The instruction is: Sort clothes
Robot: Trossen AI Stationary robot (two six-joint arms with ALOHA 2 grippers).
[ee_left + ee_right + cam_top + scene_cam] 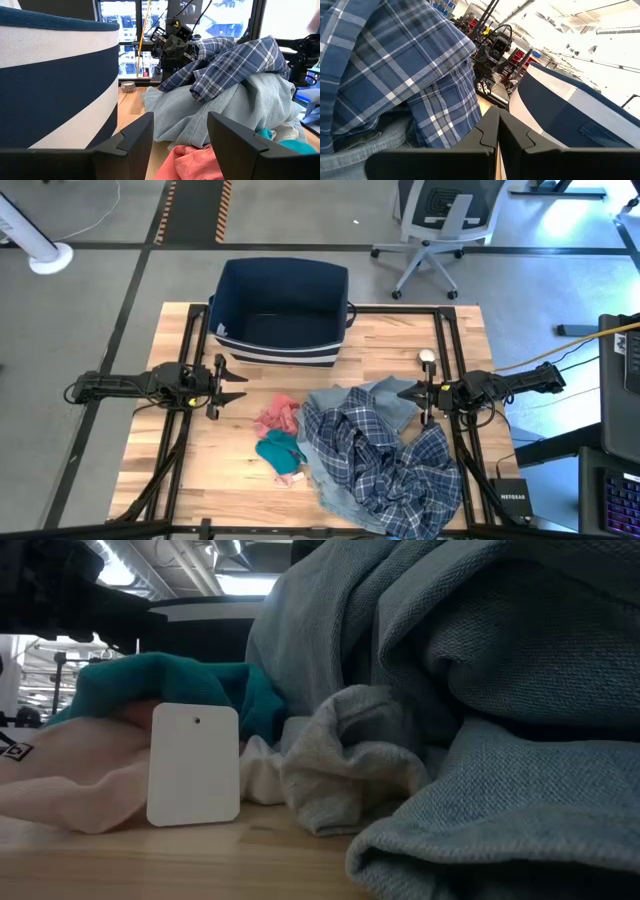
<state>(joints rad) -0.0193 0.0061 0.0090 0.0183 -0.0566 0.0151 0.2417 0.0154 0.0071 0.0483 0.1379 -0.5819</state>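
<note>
Wooden slats make up the table (190, 470), with grey floor and an office chair (435, 230) beyond it. Left gripper (238, 387) hangs with its fingers spread and nothing between them, just short of the clothes heap and close in front of the navy fabric bin (280, 310). Right gripper (403, 392) is clenched tight and grasps nothing, its tips at the heap's far edge. Nearest the left gripper lies the pink piece (277, 416), the teal piece (280, 450) beside it. Past them the pale denim piece (355, 402) spreads under the plaid shirt (385, 465), all in front of the bin.
</note>
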